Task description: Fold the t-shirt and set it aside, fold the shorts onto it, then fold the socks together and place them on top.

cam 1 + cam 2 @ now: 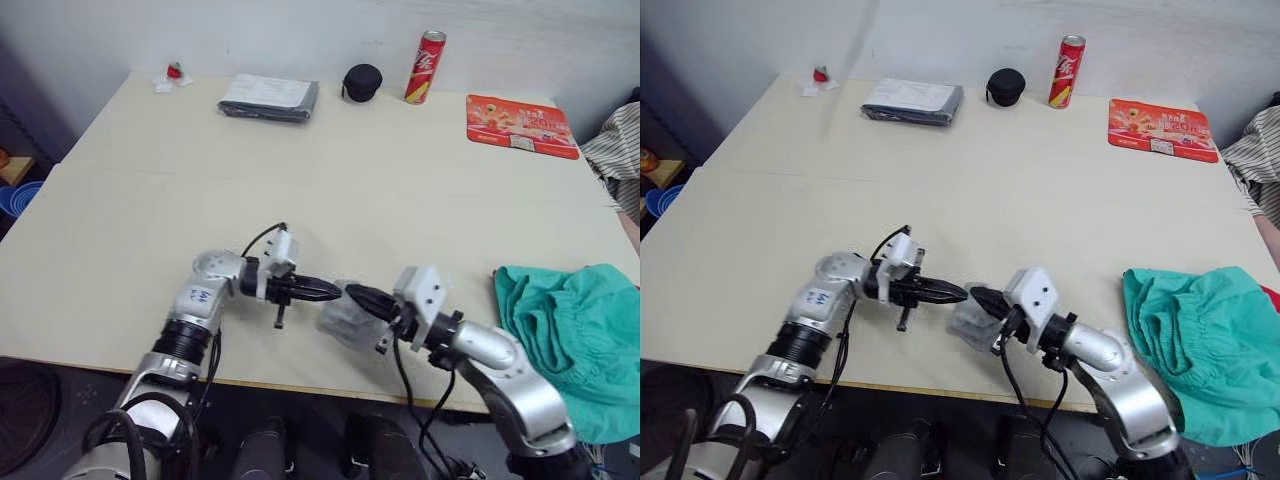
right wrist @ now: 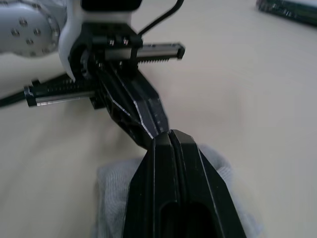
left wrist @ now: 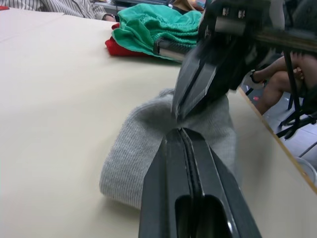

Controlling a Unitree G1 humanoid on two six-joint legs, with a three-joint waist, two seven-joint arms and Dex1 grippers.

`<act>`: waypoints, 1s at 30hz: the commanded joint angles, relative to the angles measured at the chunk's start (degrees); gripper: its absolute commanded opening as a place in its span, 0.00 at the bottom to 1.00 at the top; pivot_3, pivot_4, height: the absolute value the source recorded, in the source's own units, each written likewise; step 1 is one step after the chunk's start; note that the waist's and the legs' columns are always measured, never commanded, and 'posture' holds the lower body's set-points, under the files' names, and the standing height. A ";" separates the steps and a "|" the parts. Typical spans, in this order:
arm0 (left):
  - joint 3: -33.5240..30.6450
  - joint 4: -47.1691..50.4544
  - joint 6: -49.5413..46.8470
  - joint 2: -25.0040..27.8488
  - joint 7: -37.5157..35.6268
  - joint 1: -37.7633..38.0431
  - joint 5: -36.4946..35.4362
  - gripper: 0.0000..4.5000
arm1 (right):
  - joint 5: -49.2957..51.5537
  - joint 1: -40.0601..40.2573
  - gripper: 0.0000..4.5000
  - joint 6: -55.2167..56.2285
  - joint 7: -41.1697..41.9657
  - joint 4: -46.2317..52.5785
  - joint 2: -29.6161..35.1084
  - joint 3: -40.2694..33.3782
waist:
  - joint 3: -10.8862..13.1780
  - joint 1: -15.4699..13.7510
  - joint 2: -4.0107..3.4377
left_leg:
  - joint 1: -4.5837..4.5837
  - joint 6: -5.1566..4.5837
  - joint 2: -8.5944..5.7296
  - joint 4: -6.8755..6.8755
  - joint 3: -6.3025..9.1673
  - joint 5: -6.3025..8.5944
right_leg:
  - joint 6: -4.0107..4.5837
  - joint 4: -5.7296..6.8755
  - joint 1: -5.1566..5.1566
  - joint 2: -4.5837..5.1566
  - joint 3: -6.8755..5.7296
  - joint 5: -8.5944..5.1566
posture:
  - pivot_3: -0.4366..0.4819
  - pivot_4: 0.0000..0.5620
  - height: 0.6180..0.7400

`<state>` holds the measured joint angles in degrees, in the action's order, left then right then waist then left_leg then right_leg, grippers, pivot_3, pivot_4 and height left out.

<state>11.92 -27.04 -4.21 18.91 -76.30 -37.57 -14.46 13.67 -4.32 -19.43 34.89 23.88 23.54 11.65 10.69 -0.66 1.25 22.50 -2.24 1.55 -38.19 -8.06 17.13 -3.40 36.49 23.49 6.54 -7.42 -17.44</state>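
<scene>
Both grippers (image 1: 335, 290) (image 1: 352, 293) closed, tips meeting over socks (image 1: 350, 325)

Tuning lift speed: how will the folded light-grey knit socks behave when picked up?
The folded light-grey knit socks are probably floppy: the soft knit bulges and sags on the beige table. Likely light. The fold may open, unless both layers are pinched.
</scene>
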 commanded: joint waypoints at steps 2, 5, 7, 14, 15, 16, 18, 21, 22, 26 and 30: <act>1.96 -1.32 0.47 -1.00 2.36 -0.44 3.41 0.01 | -3.82 0.58 0.00 5.18 -1.75 -5.92 -1.76 1.54 | 0.00 0.42 0.00 | 0.00 0.00 0.01 0.00 -0.02 0.00 | -0.01 0.00 0.01 0.00 0.00 0.00 | 0.48 0.27 1.00; 3.01 -1.36 0.35 -0.84 2.75 0.84 5.06 0.01 | -5.85 2.32 0.00 7.92 -4.07 -10.53 -2.59 0.15 | -0.01 0.73 0.00 | -0.13 0.02 0.05 0.02 -0.01 -0.01 | 0.00 0.04 -0.07 -0.01 0.02 0.00 | 0.48 0.27 1.00; 2.87 -1.35 1.47 -1.02 3.30 1.32 5.28 0.01 | -6.09 3.17 0.00 8.92 -5.20 -12.03 -2.87 -1.00 | -0.04 0.66 0.04 | -0.21 0.03 0.06 0.02 0.00 -0.01 | 0.00 0.04 -0.17 -0.01 0.03 0.00 | 0.48 0.27 1.00; 2.01 -1.27 4.48 -0.23 1.29 2.83 3.81 0.01 | 1.08 6.38 0.00 9.45 -5.58 -12.78 -4.83 -7.64 | -0.07 0.49 0.06 | -0.28 0.01 0.05 0.01 0.15 0.01 | -0.05 -0.02 -0.32 0.07 0.01 0.04 | 0.48 0.27 1.00; 1.97 -1.44 4.61 -0.19 1.22 2.79 3.81 0.01 | 1.54 6.60 0.00 9.30 -5.42 -12.66 -4.98 -8.06 | -0.07 0.56 0.06 | -0.28 0.01 0.05 0.02 0.16 0.01 | -0.05 -0.03 -0.32 0.07 -0.01 0.04 | 0.48 0.27 1.00; 1.92 -1.62 4.87 -0.26 1.06 2.63 3.73 0.01 | 2.11 6.96 0.00 9.22 -5.17 -12.43 -5.12 -8.50 | -0.07 0.67 0.06 | -0.28 0.02 0.05 0.02 0.16 0.02 | -0.05 -0.03 -0.32 0.07 -0.01 0.04 | 0.48 0.27 1.00; 1.78 -1.75 5.24 -0.58 0.59 2.33 3.39 0.01 | 3.83 7.84 0.00 9.18 -3.91 -11.27 -5.18 -9.29 | -0.07 0.72 0.06 | -0.28 0.02 0.05 0.03 0.15 0.02 | -0.05 -0.03 -0.32 0.07 0.00 0.04 | 0.48 0.27 1.00; 1.33 -1.80 5.87 -1.43 -0.03 1.50 2.58 0.01 | 8.87 10.01 0.00 8.23 -1.63 -5.34 -4.37 -11.42 | -0.06 0.72 0.04 | -0.28 0.02 0.07 0.07 0.15 0.02 | -0.04 -0.03 -0.28 0.06 -0.02 0.03 | 0.48 0.27 1.00; 1.09 -1.57 6.03 -1.68 -0.22 1.18 2.21 0.01 | 11.86 10.82 0.00 6.30 -1.56 -2.20 -3.82 -13.00 | -0.06 0.71 0.03 | -0.25 0.02 0.07 0.07 0.15 0.02 | -0.04 -0.02 -0.25 0.06 -0.01 0.03 | 0.48 0.27 1.00; 0.30 0.11 5.09 -1.80 -1.19 0.26 1.06 0.00 | 30.07 14.46 0.13 -9.29 -4.91 7.31 0.85 -22.24 | -0.02 0.53 -0.02 | -0.16 -0.02 0.06 0.05 0.15 0.04 | -0.04 -0.04 -0.20 0.08 0.01 0.03 | 0.48 0.27 1.00; -0.48 0.42 5.24 -2.00 -1.61 -1.24 0.80 0.00 | 53.50 18.24 0.43 -26.93 -12.36 7.87 10.22 -32.13 | -0.02 0.24 -0.02 | -0.14 -0.13 0.06 0.04 0.22 0.10 | -0.04 -0.11 -0.24 0.09 -0.05 0.04 | 0.48 0.27 1.00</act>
<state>12.15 -28.07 0.71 17.17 -77.49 -37.62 -12.21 58.44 13.10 -40.16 25.23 30.27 31.66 -17.36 10.67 -0.42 1.23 22.35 -2.42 1.61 -38.14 -7.84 17.26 -3.43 36.38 23.26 6.64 -7.46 -17.40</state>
